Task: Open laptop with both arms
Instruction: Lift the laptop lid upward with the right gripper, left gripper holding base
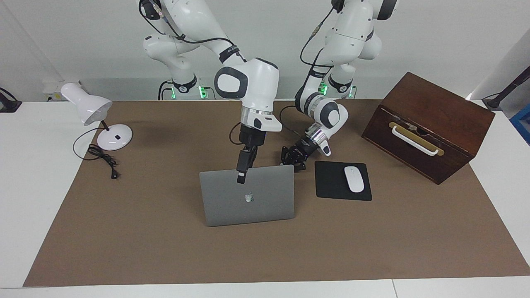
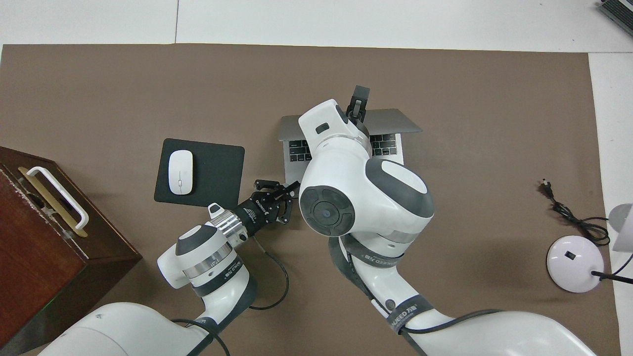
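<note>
The laptop (image 1: pixel 247 198) is seen partly open in the middle of the brown mat (image 1: pixel 124 231), beside the mouse pad (image 1: pixel 337 182). Its lid's top edge has the right gripper (image 1: pixel 240 179) at it, wide open. The base corner nearest the mouse pad is met by the left gripper (image 2: pixel 292 188), fingertips together, nothing held.
</note>
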Controlling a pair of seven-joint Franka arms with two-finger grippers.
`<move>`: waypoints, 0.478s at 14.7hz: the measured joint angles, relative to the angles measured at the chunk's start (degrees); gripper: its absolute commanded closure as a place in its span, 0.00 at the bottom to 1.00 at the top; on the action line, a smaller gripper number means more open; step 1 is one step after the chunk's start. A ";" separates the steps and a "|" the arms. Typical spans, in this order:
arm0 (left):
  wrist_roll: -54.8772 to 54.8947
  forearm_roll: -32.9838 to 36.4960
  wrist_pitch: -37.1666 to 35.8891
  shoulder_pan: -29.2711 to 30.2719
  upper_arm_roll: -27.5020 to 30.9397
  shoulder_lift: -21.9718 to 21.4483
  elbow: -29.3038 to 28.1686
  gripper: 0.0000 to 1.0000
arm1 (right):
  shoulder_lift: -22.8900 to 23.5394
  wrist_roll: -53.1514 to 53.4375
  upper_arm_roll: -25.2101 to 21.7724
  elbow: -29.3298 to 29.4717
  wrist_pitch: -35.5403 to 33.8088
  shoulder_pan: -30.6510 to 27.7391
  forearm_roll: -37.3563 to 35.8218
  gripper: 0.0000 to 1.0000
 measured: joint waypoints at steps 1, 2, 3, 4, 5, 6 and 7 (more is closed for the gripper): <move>0.00 0.00 0.00 0.00 0.00 0.00 0.00 1.00 | 0.11 0.00 0.00 0.14 0.00 0.00 -0.02 0.00; 0.00 0.00 0.00 0.00 0.00 0.00 0.00 1.00 | 0.21 0.00 0.00 0.32 0.00 -0.05 -0.03 0.00; 0.00 0.00 0.00 0.00 0.00 0.00 0.00 1.00 | 0.34 0.00 0.00 0.66 0.00 -0.20 -0.04 0.00; 0.00 0.00 0.00 0.00 0.00 0.00 0.00 1.00 | 0.59 0.00 0.00 1.29 0.00 -0.38 -0.14 0.00; 0.00 0.00 0.00 0.00 0.00 0.00 0.00 1.00 | 0.94 0.00 -0.01 2.17 0.00 -0.58 -0.49 0.00; 0.00 0.00 0.00 0.00 0.00 0.00 0.00 1.00 | 1.27 0.00 -0.01 2.87 0.00 -0.71 -0.75 0.00; 0.00 0.00 0.00 0.00 0.00 0.00 0.00 1.00 | 1.54 0.00 -0.01 3.36 0.00 -0.78 -0.89 0.00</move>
